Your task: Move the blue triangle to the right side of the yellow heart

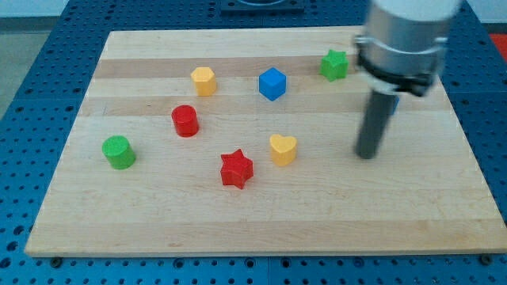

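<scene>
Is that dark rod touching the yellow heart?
No, my tip stands apart, to the view's right of the yellow heart, with bare board between them.

Gap btwn yellow heart (283, 149) & my tip (365, 154) open; red star (236, 169) crowds heart's left.

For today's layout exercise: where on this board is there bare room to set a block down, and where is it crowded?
Bare: the strip along the board's bottom edge below the red star, and the right edge beyond my tip. Crowded: the middle, around the yellow heart.

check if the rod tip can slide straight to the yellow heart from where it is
Probably yes: my tip stands at the view's right of the yellow heart, apart from it, with only bare board between them.
</scene>
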Robot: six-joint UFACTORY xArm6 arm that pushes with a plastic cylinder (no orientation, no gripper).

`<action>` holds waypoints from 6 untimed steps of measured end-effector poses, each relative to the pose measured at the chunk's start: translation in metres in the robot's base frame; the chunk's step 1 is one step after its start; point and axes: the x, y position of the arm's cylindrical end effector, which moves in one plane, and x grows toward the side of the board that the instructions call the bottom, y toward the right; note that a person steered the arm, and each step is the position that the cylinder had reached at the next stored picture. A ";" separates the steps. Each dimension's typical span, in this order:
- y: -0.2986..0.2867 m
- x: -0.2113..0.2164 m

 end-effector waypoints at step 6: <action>-0.040 -0.045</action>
